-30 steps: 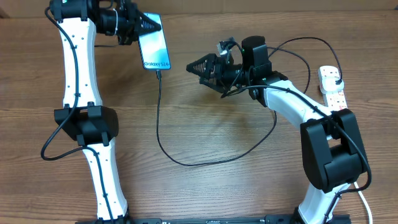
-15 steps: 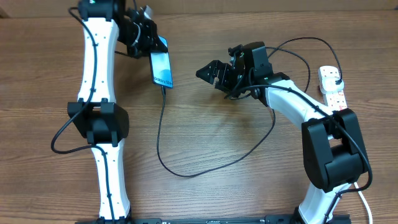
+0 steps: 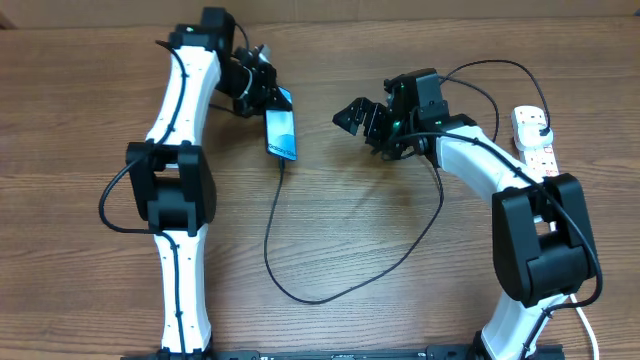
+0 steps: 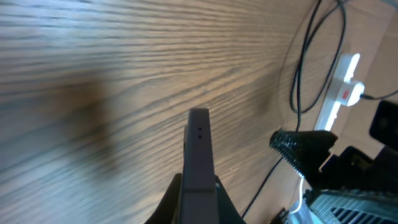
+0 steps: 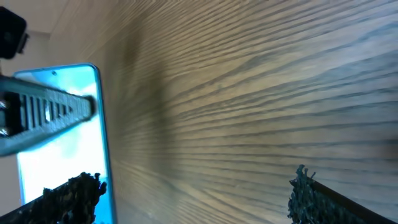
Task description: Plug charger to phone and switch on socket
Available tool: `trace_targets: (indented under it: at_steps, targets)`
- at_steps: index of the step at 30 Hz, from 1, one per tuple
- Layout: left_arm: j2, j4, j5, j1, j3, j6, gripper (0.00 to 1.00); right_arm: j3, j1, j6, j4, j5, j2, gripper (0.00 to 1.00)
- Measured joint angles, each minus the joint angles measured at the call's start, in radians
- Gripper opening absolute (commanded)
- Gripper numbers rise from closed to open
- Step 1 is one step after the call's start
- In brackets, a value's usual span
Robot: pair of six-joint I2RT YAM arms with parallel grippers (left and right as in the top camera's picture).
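My left gripper (image 3: 268,97) is shut on the phone (image 3: 282,134), holding its top end above the table, tilted on edge with the light-blue screen facing right. In the left wrist view I see only the phone's dark edge (image 4: 198,155) between the fingers. The black charger cable (image 3: 330,290) is plugged into the phone's lower end and loops across the table toward the right arm. My right gripper (image 3: 358,116) is open and empty, right of the phone; its wrist view shows the phone screen (image 5: 59,149) at left. The white socket strip (image 3: 535,140) lies at the far right.
The left wrist view shows the socket strip (image 4: 341,87) and cables in the distance. A second thin black cable (image 3: 480,78) arcs from the right arm to the strip. The table's back edge runs along the top.
My left gripper has carried the phone to the right and turned it more on edge. The cable loop shifted right with it. My right gripper drew back to the right.
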State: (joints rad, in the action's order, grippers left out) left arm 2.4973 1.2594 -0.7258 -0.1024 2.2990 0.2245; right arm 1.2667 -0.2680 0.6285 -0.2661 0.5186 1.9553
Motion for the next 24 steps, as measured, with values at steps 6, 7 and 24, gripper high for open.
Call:
trace_targets:
  at_steps: [6, 7, 24]
  targets:
    - [0.0, -0.088, -0.016, -0.052, -0.077, 0.011, 0.04, 0.0, 0.006, 0.0, -0.011, -0.008, 0.0, 1.0]
    - [0.0, -0.102, -0.018, -0.06, -0.09, 0.014, 0.04, 0.0, 0.006, -0.001, -0.011, -0.008, 0.0, 1.0]
    - [0.0, -0.263, -0.02, -0.112, -0.244, 0.092, 0.04, 0.0, 0.006, 0.0, -0.021, -0.01, 0.0, 1.0]
